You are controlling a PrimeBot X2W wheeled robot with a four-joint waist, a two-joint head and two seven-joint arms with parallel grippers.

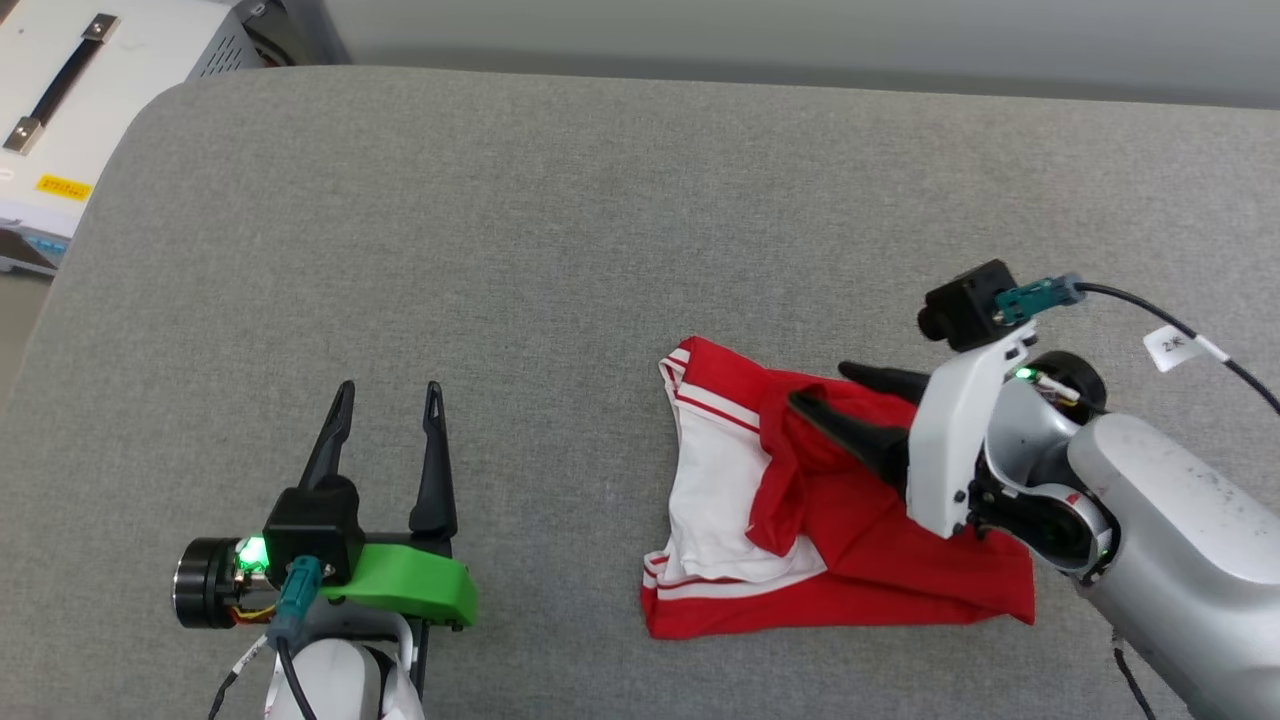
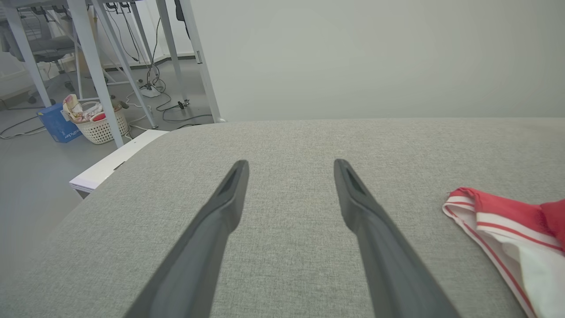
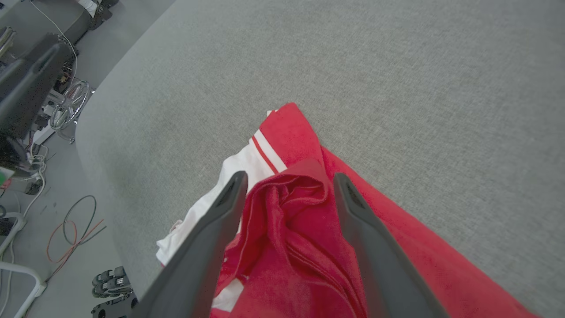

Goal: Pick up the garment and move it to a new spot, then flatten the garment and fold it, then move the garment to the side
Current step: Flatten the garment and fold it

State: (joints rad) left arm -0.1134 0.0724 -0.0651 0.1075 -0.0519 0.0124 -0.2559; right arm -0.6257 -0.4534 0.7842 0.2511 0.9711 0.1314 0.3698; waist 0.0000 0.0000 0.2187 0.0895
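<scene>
The garment (image 1: 800,540), a red jersey with white sleeves and red-and-white trim, lies folded in a rough bundle on the grey padded table (image 1: 560,250), right of centre. My right gripper (image 1: 825,390) is open and hovers just over the garment's upper red fold, fingers pointing left; in the right wrist view a rumpled red fold (image 3: 287,207) sits between the two fingers, which are not closed on it. My left gripper (image 1: 390,395) stands open at the lower left, well clear of the garment, whose striped sleeve edge (image 2: 499,225) shows at the right of the left wrist view.
A white cabinet (image 1: 90,100) with a dark handle stands beyond the table's far left corner. The floor left of the table holds table legs, cables and a white basket (image 2: 99,126). The grey surface stretches wide behind and left of the garment.
</scene>
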